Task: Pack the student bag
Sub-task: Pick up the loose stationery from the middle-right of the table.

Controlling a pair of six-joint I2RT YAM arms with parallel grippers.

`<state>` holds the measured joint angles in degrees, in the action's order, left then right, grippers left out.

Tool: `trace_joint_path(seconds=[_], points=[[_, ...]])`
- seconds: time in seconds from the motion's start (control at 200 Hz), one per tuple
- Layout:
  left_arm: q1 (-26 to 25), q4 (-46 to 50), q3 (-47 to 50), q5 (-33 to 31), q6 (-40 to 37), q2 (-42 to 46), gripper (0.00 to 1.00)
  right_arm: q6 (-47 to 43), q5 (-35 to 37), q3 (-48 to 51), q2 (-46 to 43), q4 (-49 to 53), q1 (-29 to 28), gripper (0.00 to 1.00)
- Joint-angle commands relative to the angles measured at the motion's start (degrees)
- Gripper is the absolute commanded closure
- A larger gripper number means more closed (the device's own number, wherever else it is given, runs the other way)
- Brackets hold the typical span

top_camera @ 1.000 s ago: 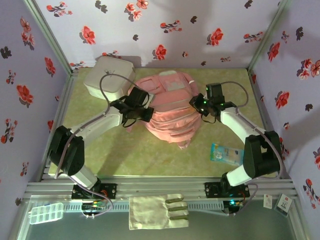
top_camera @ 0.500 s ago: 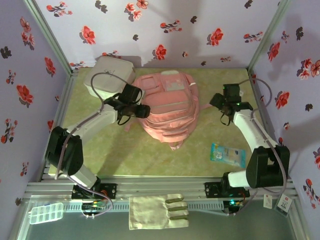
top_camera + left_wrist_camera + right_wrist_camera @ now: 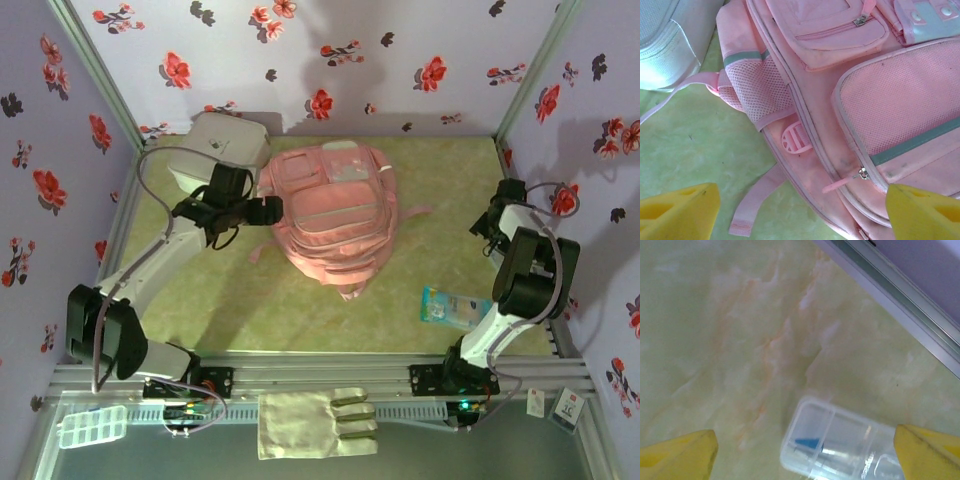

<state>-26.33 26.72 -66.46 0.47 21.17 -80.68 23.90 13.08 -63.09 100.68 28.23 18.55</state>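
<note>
Where the green marbled table (image 3: 300, 300) meets the flowered back wall, the student bag (image 3: 335, 215) lies flat with its front up and its zipped pockets facing the overhead camera. Its top is toward the wall and one pink strap (image 3: 415, 212) trails out to the right. A white rounded box (image 3: 215, 150) sits just beside the bag's upper left corner.

The left gripper (image 3: 262, 210) hovers at the bag's left edge, its jaws spread wide. In the left wrist view the two yellow fingertips (image 3: 680, 210) stand at opposite bottom corners, apart from the fabric. That view crops the bag: a mesh side pocket (image 3: 757, 95), a buckle (image 3: 796, 137) and a zip pull (image 3: 860, 174) show, while the lower body runs out of frame. The white box is only a corner there.

The right gripper (image 3: 805, 455) is also spread wide, over bare table by the metal rail (image 3: 890, 290) on the right side. From above its fingers are hard to make out behind the folded arm. Below it a clear compartment box (image 3: 840, 445) is cut off by the frame edge; it holds something blue, possibly a pen
</note>
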Motion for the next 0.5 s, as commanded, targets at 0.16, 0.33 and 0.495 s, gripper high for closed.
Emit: trace_joint_path(seconds=[0.16,0.33,0.495], points=[[0.4,0.1,0.5,-0.7,0.3,2.3,0.1,-1.4,-5.3,0.9,0.3,2.5,3.0,0.04],[0.4,0.0,0.4,-0.6,0.3,2.0,0.09,0.8,-8.2,4.1,-2.0,2.5,3.1,0.03],[0.4,0.1,0.5,-0.4,0.3,2.0,0.09,3.3,-11.5,7.8,-6.2,2.5,2.8,0.03]])
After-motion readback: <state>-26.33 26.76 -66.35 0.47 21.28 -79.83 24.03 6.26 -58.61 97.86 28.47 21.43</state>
